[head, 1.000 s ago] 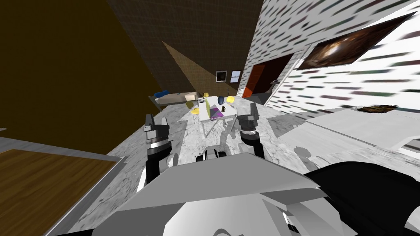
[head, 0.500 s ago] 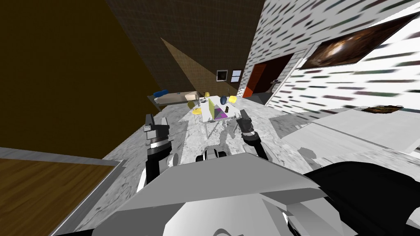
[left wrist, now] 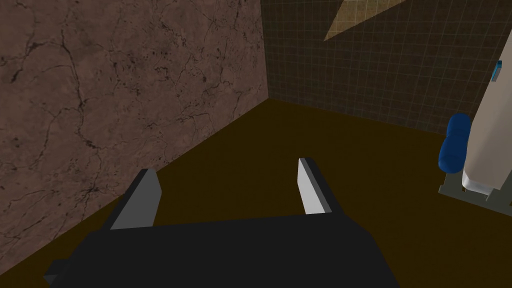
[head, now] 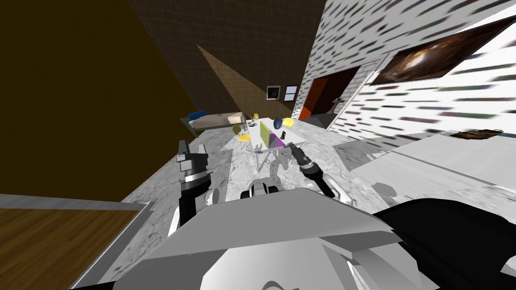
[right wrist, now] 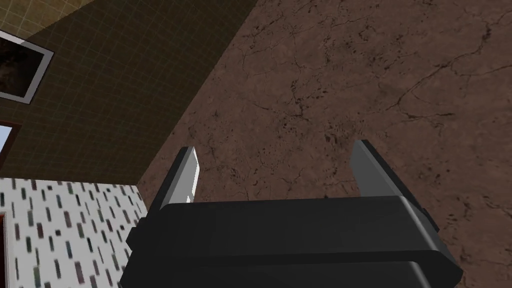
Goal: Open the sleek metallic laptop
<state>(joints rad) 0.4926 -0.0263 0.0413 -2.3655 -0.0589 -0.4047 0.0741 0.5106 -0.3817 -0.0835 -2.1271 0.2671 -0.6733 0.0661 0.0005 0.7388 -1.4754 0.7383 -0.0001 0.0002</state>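
Ahead on a small white table (head: pixel 297 137) stands the laptop (head: pixel 268 137), showing an upright yellow-green panel and a purple face beside it. My right gripper (head: pixel 293 147) is stretched forward and reaches the table's near edge, just right of the laptop. Its fingers stand open with nothing between them (right wrist: pixel 275 147). My left gripper (head: pixel 191 151) is raised well to the left of the table, open and empty (left wrist: pixel 226 167).
Yellow chairs (head: pixel 243 136) and a blue round thing (head: pixel 277 122) ring the table. A small dark object (head: pixel 283 134) stands on it. A bed with a blue pillow (head: pixel 198 115) lies behind. An orange door (head: pixel 310 98) is back right, a white counter (head: pixel 443 156) at right.
My right arm has swung down and forward, its gripper now at the table's near edge. I have rolled a little closer to the table. The left arm has held still.
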